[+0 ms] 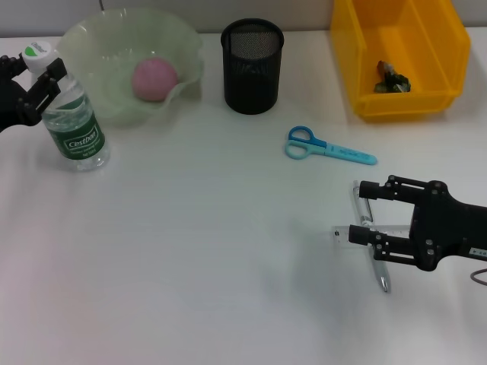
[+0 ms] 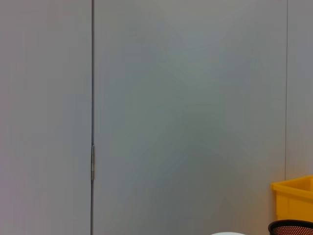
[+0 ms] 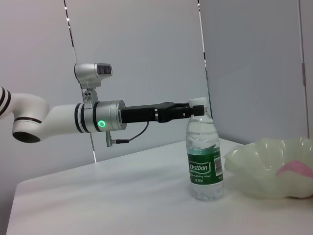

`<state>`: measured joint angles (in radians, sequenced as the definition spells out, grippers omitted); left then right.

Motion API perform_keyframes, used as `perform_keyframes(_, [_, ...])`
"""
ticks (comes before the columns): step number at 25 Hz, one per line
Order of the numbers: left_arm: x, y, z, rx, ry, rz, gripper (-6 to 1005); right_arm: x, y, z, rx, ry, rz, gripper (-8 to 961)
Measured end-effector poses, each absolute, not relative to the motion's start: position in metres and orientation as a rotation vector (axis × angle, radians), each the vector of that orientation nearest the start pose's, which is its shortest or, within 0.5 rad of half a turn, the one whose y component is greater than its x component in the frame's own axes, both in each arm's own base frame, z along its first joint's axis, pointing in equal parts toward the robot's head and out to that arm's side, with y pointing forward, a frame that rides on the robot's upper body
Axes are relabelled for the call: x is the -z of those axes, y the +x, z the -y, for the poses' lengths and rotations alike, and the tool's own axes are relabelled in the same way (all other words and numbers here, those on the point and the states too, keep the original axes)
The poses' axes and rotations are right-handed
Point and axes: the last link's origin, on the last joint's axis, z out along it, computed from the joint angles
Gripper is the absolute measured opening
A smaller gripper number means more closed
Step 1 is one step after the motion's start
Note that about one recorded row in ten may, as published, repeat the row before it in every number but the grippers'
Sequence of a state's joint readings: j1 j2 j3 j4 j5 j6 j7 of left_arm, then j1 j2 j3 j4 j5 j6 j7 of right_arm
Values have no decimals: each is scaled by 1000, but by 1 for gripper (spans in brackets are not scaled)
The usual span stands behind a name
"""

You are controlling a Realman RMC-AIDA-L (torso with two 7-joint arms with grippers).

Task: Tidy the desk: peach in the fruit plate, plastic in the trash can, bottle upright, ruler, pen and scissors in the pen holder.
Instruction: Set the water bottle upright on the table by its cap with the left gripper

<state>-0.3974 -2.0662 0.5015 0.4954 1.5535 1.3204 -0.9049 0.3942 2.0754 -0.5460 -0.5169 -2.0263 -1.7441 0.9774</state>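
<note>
The bottle [image 1: 76,129] [image 3: 205,156] stands upright on the desk [image 1: 190,266] at the far left, and my left gripper [image 1: 38,72] [image 3: 190,110] is at its neck, just under the white cap. In the fruit plate [image 1: 99,46] [image 3: 254,166] lies the peach [image 1: 154,78] [image 3: 296,169]. The plastic [image 1: 392,78] is inside the trash can [image 1: 449,46]. Blue scissors [image 1: 327,147] lie flat in front of the pen holder [image 1: 252,66]. My right gripper [image 1: 367,213] hangs open over the pen [image 1: 380,274] and the clear ruler [image 1: 341,232] at the front right.
The plate, pen holder and trash can stand in a row along the desk's far edge. A grey panel wall rises behind the desk. In the left wrist view only corners of the trash can [image 2: 293,196] and the pen holder [image 2: 291,227] show.
</note>
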Motion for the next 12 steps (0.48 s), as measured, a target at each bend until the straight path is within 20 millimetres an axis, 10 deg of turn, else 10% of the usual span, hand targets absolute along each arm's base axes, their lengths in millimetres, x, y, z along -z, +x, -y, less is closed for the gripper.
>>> perform_keyframes(12, [-49, -329, -333, 774, -2024, 486, 492, 6, 297, -262, -878, -2701, -385, 700])
